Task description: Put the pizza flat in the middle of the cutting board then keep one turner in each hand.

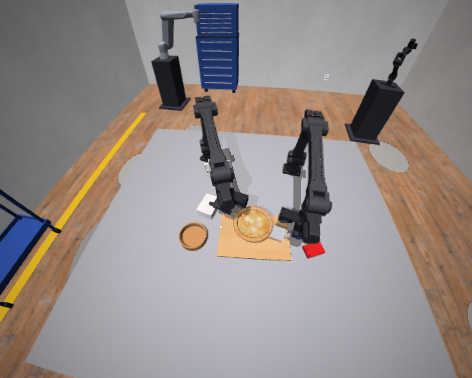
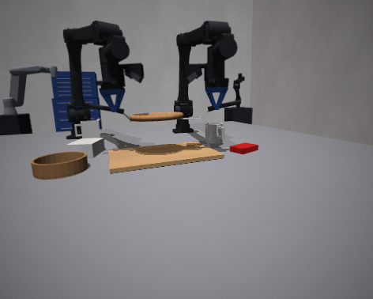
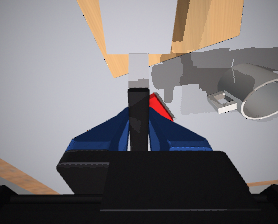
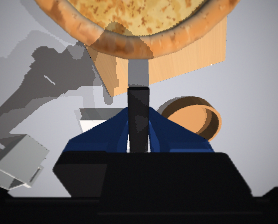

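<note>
The round pizza (image 1: 254,223) hangs level above the wooden cutting board (image 1: 254,244), clear of it in the exterior view (image 2: 156,116). My right gripper (image 2: 113,107) is shut on a turner (image 4: 138,95) whose blade lies under the pizza's near edge (image 4: 135,20). My left gripper (image 2: 216,105) is shut on the other turner (image 3: 138,100), which reaches toward the pizza's opposite edge. I cannot tell whether that blade touches the pizza. The board (image 2: 165,156) lies flat on the table with the pizza's shadow on it.
A wooden bowl (image 1: 193,236) sits left of the board and a white box (image 1: 206,205) behind it. A red block (image 1: 313,249) lies right of the board, and a grey mug (image 2: 214,132) stands behind that corner. Tool cabinets and pedestals stand off the table.
</note>
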Robot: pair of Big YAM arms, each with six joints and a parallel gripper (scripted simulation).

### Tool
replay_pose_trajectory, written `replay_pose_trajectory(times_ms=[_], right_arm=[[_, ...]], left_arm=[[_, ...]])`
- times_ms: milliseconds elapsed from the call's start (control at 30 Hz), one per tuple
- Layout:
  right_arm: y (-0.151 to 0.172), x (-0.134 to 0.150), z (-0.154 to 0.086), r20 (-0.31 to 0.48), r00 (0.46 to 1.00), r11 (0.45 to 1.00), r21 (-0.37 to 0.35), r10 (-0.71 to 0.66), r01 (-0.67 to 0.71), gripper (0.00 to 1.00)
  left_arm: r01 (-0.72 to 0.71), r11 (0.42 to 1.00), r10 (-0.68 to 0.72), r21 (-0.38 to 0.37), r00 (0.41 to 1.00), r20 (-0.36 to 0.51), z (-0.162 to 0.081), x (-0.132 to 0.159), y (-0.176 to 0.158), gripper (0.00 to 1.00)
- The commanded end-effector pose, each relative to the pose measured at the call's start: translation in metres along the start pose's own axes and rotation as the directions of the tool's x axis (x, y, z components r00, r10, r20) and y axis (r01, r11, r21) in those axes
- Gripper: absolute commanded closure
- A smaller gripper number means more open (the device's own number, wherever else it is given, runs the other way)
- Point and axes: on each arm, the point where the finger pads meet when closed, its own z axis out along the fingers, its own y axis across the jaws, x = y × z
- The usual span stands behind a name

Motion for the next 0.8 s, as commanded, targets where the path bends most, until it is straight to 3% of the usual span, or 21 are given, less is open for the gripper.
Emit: replay_pose_trajectory(times_ms=[0,233,767], right_arm=[[-0.020,-0.021,-0.054,0.091,0.996,0.994,0.106,-0.002,-0.008,0.94],[-0.020,-0.021,-0.054,0.091,0.996,0.994,0.106,-0.003,-0.007,0.94],[-0.020,-0.021,-0.054,0.091,0.996,0.994,0.106,-0.003,-0.007,0.94]], left_arm=[[-0.004,1.000,0.004,-0.006,1.000,0.003,0.001,0.002,0.002,0.94],[-0.002,0.999,0.002,-0.038,1.000,-0.003,-0.016,0.003,0.006,0.94],[-0.004,1.000,0.004,-0.025,1.000,-0.001,-0.013,0.004,-0.002,0.94]])
